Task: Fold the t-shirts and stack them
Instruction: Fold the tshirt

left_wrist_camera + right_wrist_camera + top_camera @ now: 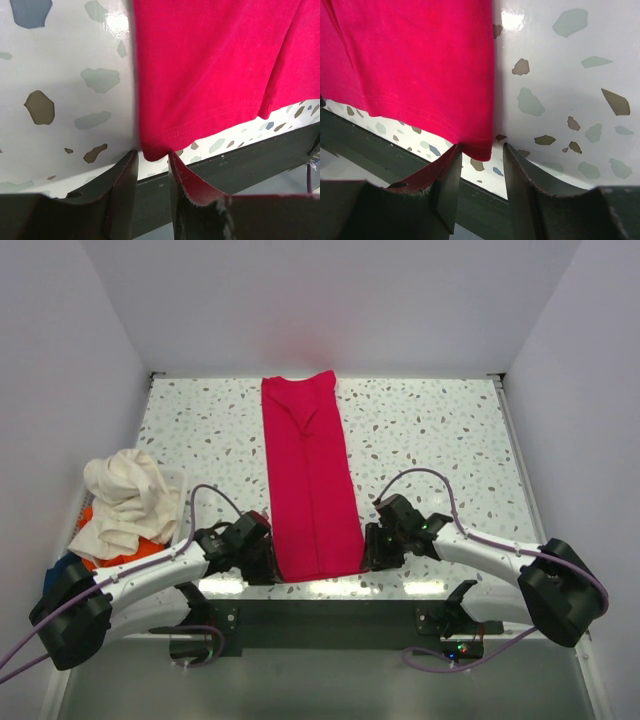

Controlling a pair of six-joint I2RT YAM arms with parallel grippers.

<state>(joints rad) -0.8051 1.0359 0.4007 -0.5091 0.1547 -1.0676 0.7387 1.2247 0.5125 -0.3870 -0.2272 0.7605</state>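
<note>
Left gripper (153, 159): jaws narrow but not closed; the dark rail (250, 155) shows through the gap. One hem corner of the red t-shirt (210, 65) sits right at the mouth of the gap, level with the fingertips. Can't tell if either pad touches the cloth. Nothing is clamped.

Right gripper (482, 149): same setup, gap a bit wider. The other hem corner hangs at the mouth between the two tips, and stitching along the hem is visible. Not clamped either.

Top view: both grippers sit low at lower centre of frame, one on each side of the shirt's near end, just above the rail. The arms angle in from the lower-left and lower-right corners.

The red t-shirt is folded into a long narrow strip. It lies flat on the speckled table (430, 440), running from top centre of frame down towards the near edge. The collar end is at the top, with a crease below it. The hem end stops just short of the table edge.

Left side of frame: the cream white t-shirt (125, 495) is a crumpled heap. The orange t-shirt (140, 550) pokes out under it. A patch of the dark blue t-shirt (62, 568) shows just below that, partly hidden by the left arm. The pile is well apart from the red strip.
</note>
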